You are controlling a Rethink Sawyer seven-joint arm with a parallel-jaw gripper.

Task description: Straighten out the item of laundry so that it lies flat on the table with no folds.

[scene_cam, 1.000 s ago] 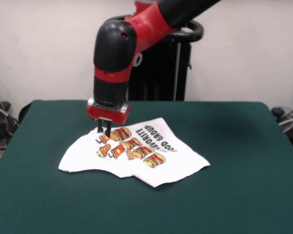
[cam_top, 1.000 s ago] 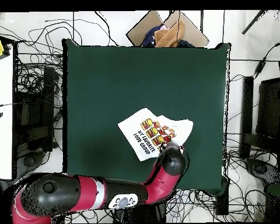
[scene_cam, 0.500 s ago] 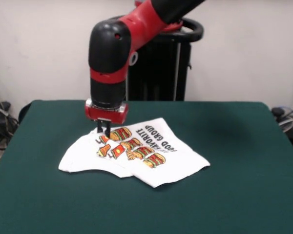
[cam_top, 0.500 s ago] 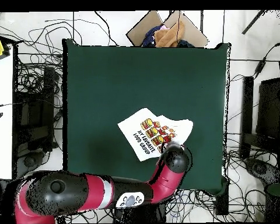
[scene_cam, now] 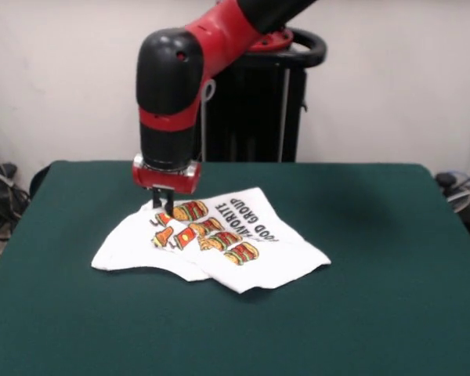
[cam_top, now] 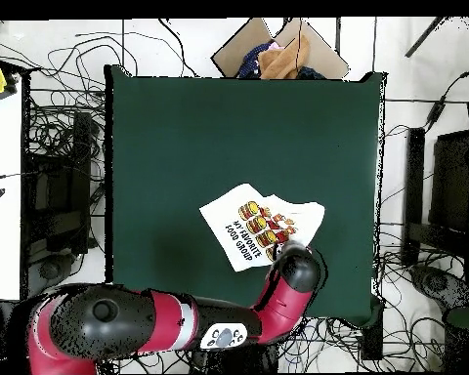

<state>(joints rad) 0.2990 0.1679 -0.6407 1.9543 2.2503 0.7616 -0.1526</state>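
Lying folded on one table (scene_cam: 392,258), one shirt (scene_cam: 219,251) meets one arm's jaws.

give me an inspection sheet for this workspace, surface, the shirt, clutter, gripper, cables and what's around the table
Surface: green table, bare apart from the shirt.
Job's things: white printed T-shirt, still folded over itself, not flat.
Clutter: nothing seen on the table.
Gripper: gripper down at the shirt's far edge; fingers close together on the cloth.
Cables: loose cables on the floor beside the table.
Surroundings: open cardboard box with cloth at the table's edge; black stand behind the arm.
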